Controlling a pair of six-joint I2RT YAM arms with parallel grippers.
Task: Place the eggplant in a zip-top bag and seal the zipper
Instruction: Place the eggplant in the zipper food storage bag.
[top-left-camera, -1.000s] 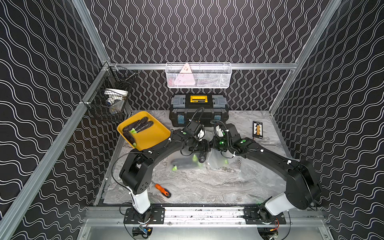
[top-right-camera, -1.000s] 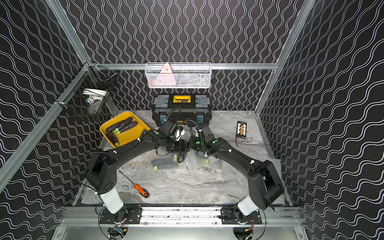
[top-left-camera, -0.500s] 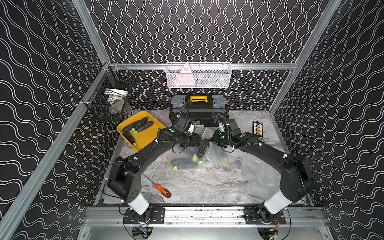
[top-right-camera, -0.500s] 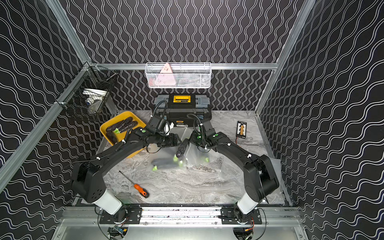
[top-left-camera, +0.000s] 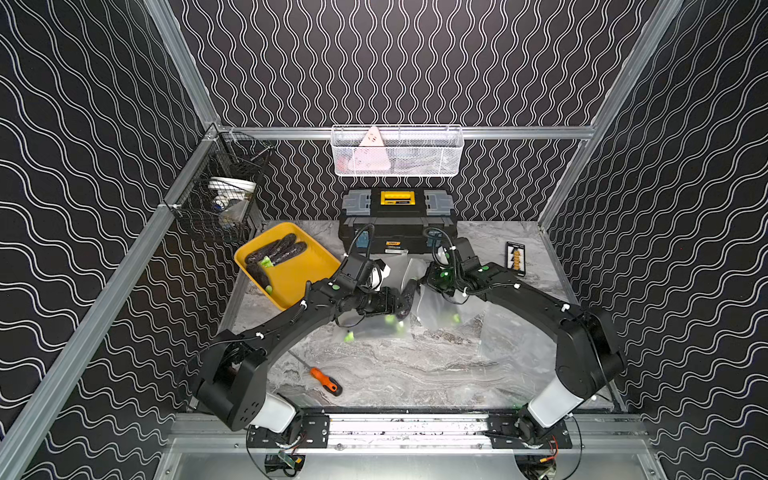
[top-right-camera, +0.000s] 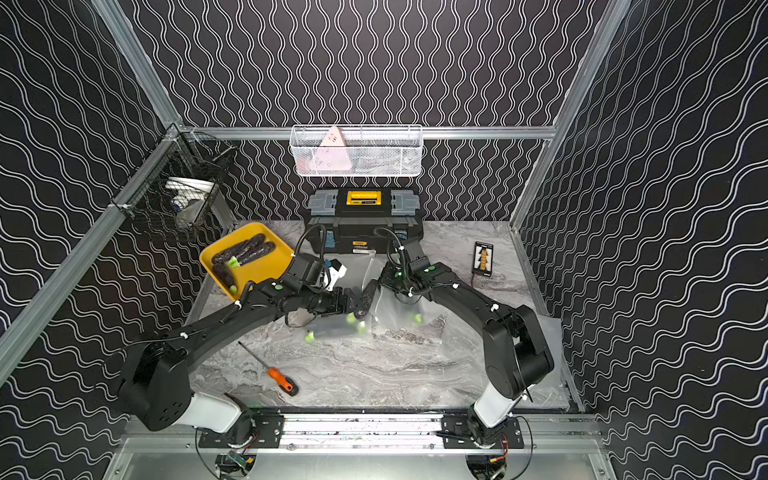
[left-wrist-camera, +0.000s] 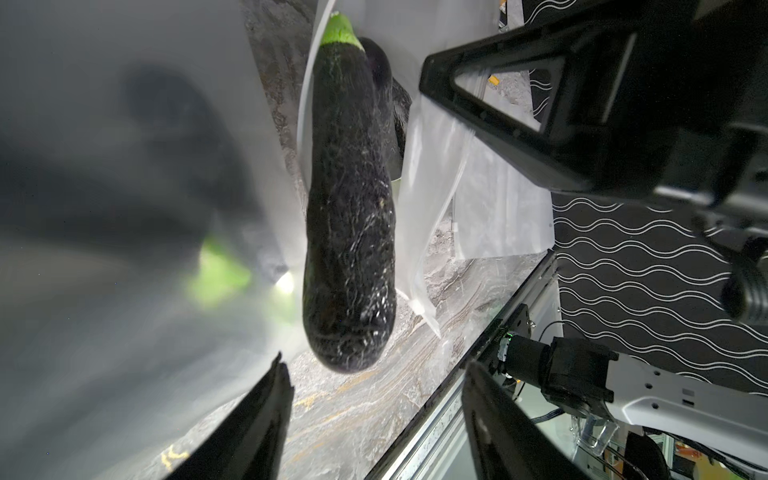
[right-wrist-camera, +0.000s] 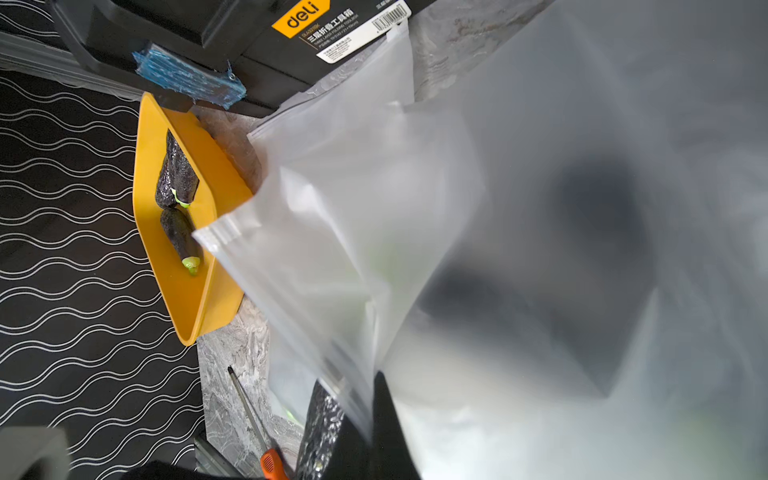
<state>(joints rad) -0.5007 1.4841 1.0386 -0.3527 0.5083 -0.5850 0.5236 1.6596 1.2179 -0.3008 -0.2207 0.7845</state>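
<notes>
Looking along my left tool (left-wrist-camera: 374, 363), I see its jaws standing apart with nothing clamped between them. The blunt end of the eggplant (left-wrist-camera: 349, 208) sits just beyond the fingertips, touching neither as far as I can tell. It lies straight ahead of that tool, its long axis in line with the reach and its green cap leading into the mouth of the bag (right-wrist-camera: 332, 249). That makes my left arm the nearer one, and any push would run lengthwise. I judge the cap half is inside the rim and the blunt half not yet in. My right tool (right-wrist-camera: 376, 399) is closed on the bag's lip, holding the mouth up. The eggplant is long and slim, near black, its wrinkled skin flecked with pale glints. Further out on the desk (top-left-camera: 415, 374), a yellow tray (top-left-camera: 303, 274) holds others like it.
</notes>
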